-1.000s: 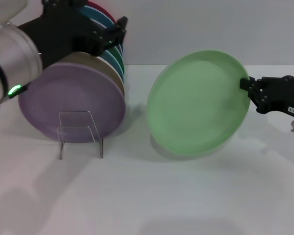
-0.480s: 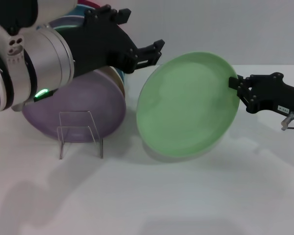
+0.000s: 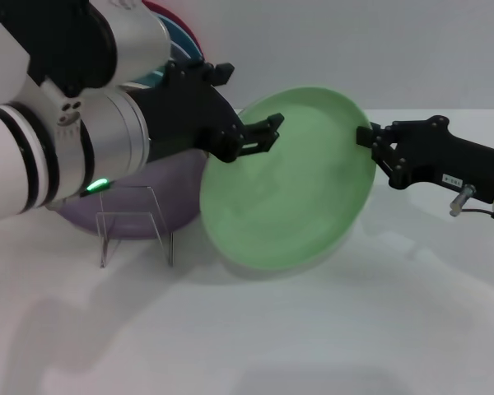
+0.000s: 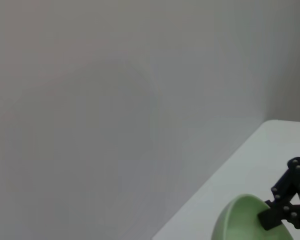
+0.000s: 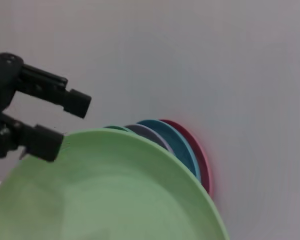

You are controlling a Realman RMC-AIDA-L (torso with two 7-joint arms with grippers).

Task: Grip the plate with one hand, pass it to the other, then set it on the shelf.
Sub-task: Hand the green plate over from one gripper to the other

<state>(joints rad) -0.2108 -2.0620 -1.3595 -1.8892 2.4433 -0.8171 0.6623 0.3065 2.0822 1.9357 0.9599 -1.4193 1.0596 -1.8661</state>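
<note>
The pale mint-green plate [image 3: 288, 185] is held tilted on edge above the table. My right gripper [image 3: 369, 138], slim and black, is shut on its right rim. My left gripper [image 3: 262, 138], the bulky black hand on the silver arm, is open at the plate's upper left rim. In the right wrist view the plate [image 5: 105, 190] fills the lower part and the left gripper [image 5: 57, 120] has one finger [image 5: 40, 142] at the rim. The left wrist view shows the plate [image 4: 242, 220] and the right gripper [image 4: 285, 202]. The metal wire shelf [image 3: 136, 224] stands at the left.
A lilac plate [image 3: 132, 216] leans behind the shelf, partly hidden by my left arm. Teal and red plates [image 3: 181, 37] stand in a row behind it, also seen in the right wrist view [image 5: 182, 145]. A pale wall backs the white table [image 3: 313, 329].
My right gripper has carried the plate to the left. My left hand has swung right from the plate stack and reached the plate's upper left rim.
</note>
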